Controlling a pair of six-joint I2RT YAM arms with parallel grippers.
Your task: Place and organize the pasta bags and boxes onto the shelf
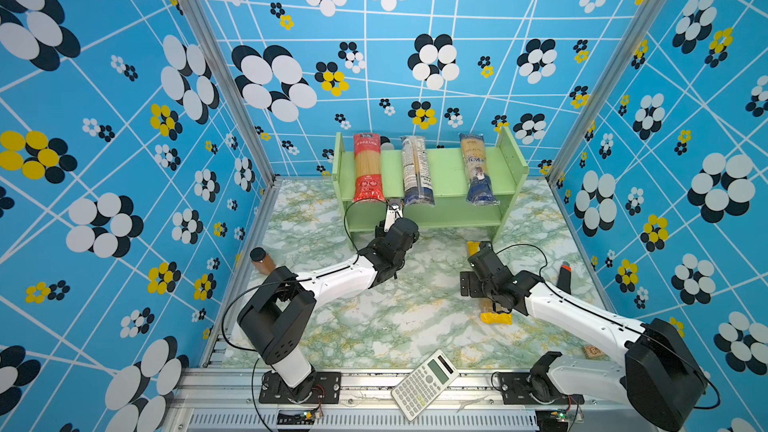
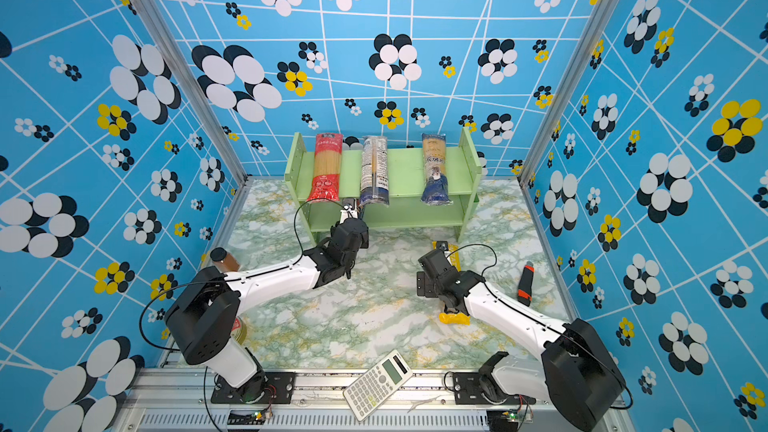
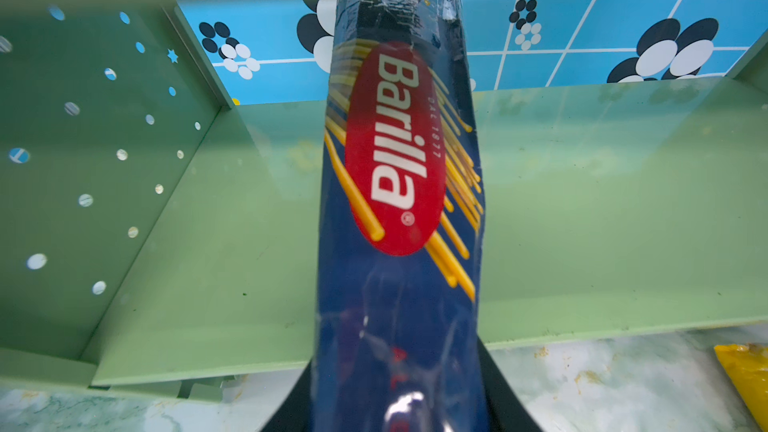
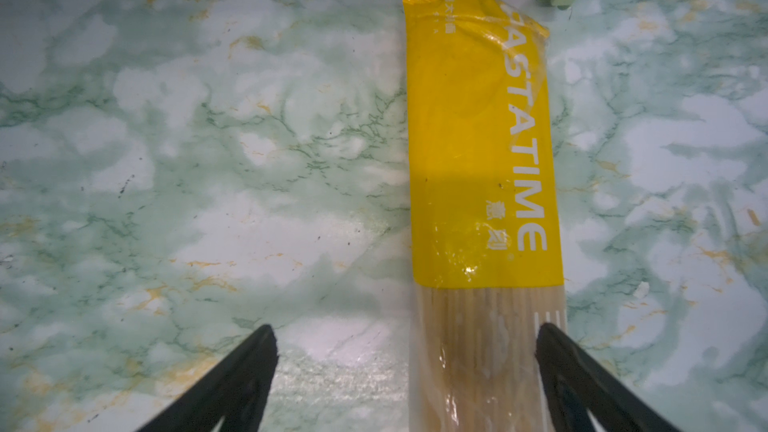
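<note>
Right tool [image 4: 405, 332] stands wide open above the yellow bag [image 4: 478, 139] on the tabletop [image 4: 208, 160] — I see the bag under the gap, nearer to one finger. Farther on, left tool [image 1: 394, 206] grips the dark blue Barilla pack [image 3: 399, 160], which reaches into the shelf [image 1: 449, 170] on its lower tier. On the top tier lie the red-ended bag [image 1: 368, 168], clear/navy bag [image 1: 417, 172] and yellow-navy bag [image 1: 478, 170].

You have the light-green wooden two-tier shelf [image 1: 446, 170] at the back of the marbled tabletop [image 1: 395, 326]. On its top tier, lying front to back, are the red-ended clear spaghetti bag [image 1: 368, 168] at left, the clear-and-navy spaghetti bag [image 1: 415, 170] beside it, and the yellow-and-navy spaghetti bag [image 1: 478, 168] further right. The dark blue Barilla spaghetti pack [image 3: 399, 201] reaches into the lower tier, below the gap between the first two. The yellow plastic spaghetti bag [image 4: 478, 139] lies on the table before the shelf's right end. The white calculator [image 1: 424, 384] sits at the front edge.
</note>
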